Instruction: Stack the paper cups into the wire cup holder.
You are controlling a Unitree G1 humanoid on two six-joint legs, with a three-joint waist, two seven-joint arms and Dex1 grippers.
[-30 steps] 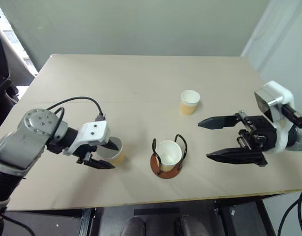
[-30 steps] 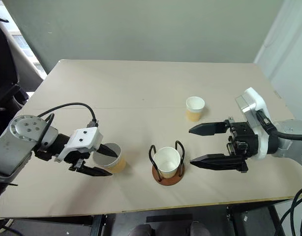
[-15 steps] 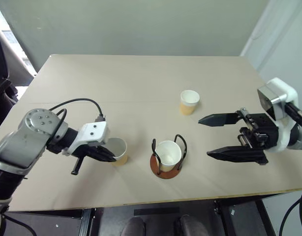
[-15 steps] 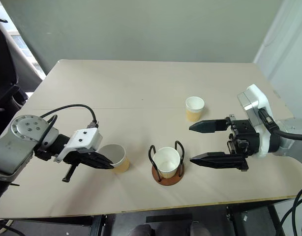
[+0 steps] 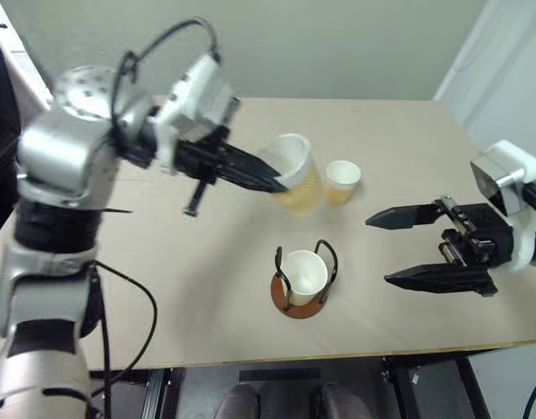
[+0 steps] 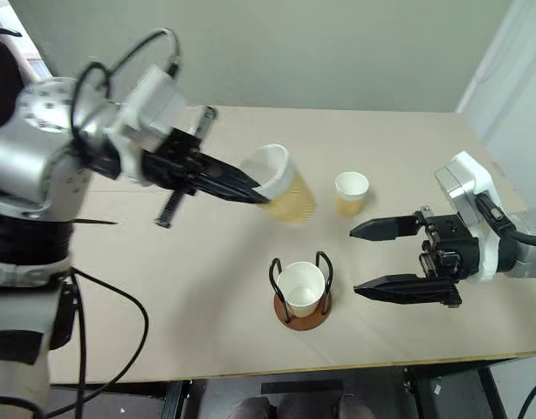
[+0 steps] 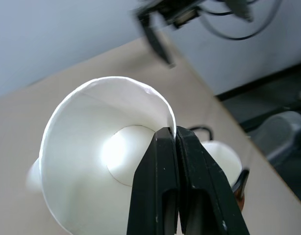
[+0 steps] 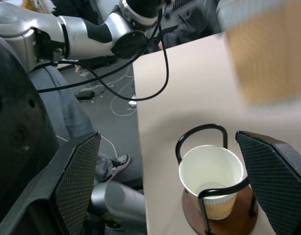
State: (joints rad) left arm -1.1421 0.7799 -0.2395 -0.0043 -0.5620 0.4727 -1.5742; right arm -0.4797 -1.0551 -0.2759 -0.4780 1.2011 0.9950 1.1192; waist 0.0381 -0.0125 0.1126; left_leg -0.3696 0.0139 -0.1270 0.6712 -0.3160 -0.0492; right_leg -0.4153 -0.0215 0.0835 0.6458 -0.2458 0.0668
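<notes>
Above the beige table point(image 5: 207, 262) your left gripper point(image 5: 272, 185) pinches a tan paper cup's point(image 5: 296, 177) rim, tilted; black-wire holder w/ brown wooden base point(image 5: 300, 290) holds another cup point(image 5: 303, 273); third cup point(image 5: 341, 182) behind; right gripper point(image 5: 399, 250) spread wide.

You have three tan-orange paper cups with white rims and white insides. One cup point(image 5: 305, 277) stands upright inside the wire cup holder point(image 5: 298, 295), a reddish-brown disc base with two black wire arches, near the table's front edge. A second cup point(image 5: 341, 182) stands upright farther back. The third cup point(image 5: 294, 173) is lifted off the table, tilted, pinched at its rim.
</notes>
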